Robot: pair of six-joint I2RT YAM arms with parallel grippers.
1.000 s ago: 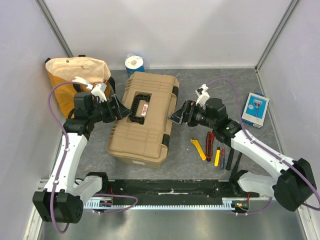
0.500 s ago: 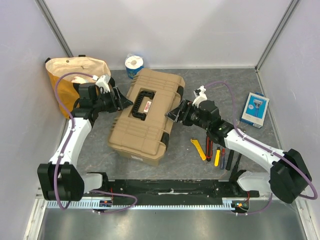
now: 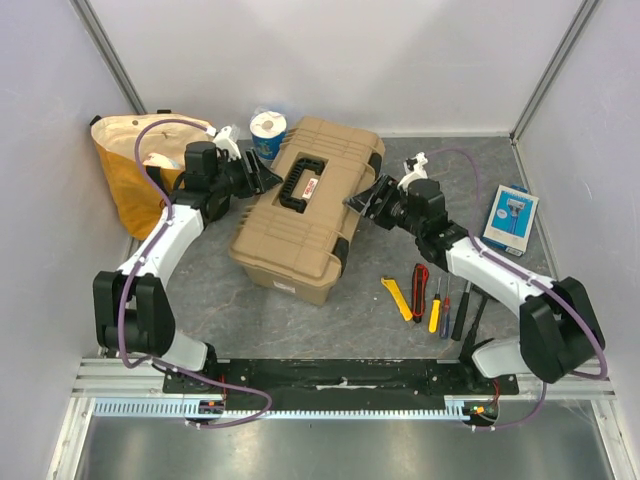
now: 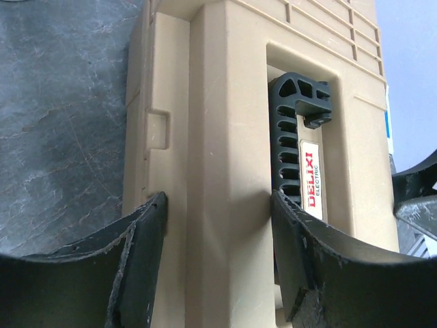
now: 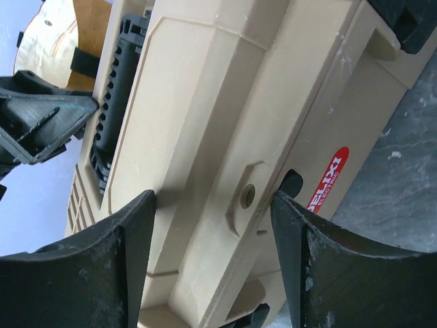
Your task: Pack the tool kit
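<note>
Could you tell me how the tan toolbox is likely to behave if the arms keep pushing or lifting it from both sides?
The toolbox looks like rigid ribbed plastic, so it probably won't flex between the left tool and right tool. Its smooth walls may slip in the fingers. Wide and flat-bottomed, it should slide or swivel rather than tip.
</note>
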